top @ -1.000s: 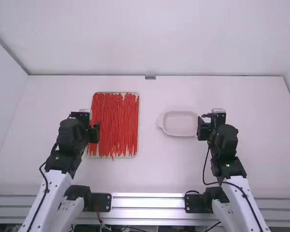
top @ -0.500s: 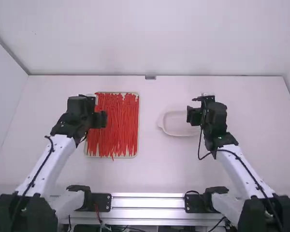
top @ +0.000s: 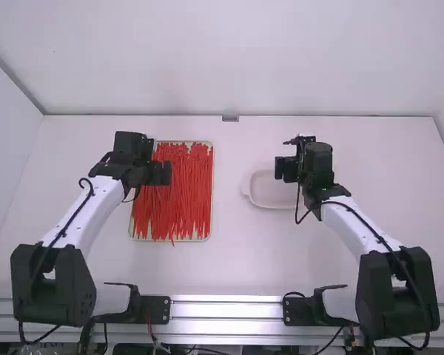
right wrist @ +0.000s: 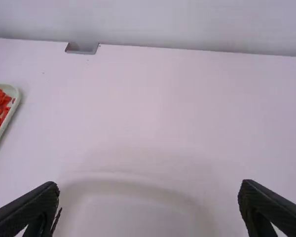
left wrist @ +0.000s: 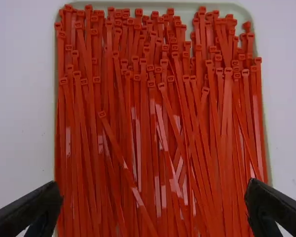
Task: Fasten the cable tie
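Both arms have reached out, empty jaws wide: left gripper over the cable ties, right gripper over the dish, so a pick-up looks next.

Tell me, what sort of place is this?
Likely a robotics test bench: left arm and right arm mounted on a metal rail at a white table, with a tray of red cable ties.

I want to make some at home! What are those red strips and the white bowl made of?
The red cable ties look like smooth, bendy plastic, probably nylon: they are thin strips with shiny highlights and small moulded heads at one end. The white dish looks smooth and matte, with rounded edges. It could be plastic or ceramic; the look alone does not settle it.
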You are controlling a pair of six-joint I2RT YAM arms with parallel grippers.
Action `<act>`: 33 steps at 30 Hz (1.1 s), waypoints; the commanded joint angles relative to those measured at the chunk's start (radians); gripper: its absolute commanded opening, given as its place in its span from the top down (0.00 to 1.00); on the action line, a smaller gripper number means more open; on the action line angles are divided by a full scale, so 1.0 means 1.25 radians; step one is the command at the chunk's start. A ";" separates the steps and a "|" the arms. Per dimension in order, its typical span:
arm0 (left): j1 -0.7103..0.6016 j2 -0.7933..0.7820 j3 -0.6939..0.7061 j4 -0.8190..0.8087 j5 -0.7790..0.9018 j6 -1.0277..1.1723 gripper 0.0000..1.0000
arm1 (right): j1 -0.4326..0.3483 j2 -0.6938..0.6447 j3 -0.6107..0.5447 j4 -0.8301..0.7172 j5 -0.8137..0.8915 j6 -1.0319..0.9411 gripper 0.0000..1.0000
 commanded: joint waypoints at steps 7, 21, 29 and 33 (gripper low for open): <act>-0.011 0.029 0.037 -0.006 -0.043 -0.002 0.01 | 0.005 0.026 0.041 0.006 0.000 0.006 0.01; -0.011 0.029 0.083 -0.016 -0.053 -0.003 0.01 | 0.005 0.026 0.041 0.009 0.000 0.006 0.01; -0.011 0.042 0.145 -0.057 -0.052 -0.003 0.01 | 0.005 0.026 0.041 0.005 0.000 0.006 0.01; -0.011 0.066 0.185 -0.084 -0.052 -0.003 0.01 | 0.005 0.026 0.041 0.006 0.000 0.006 0.01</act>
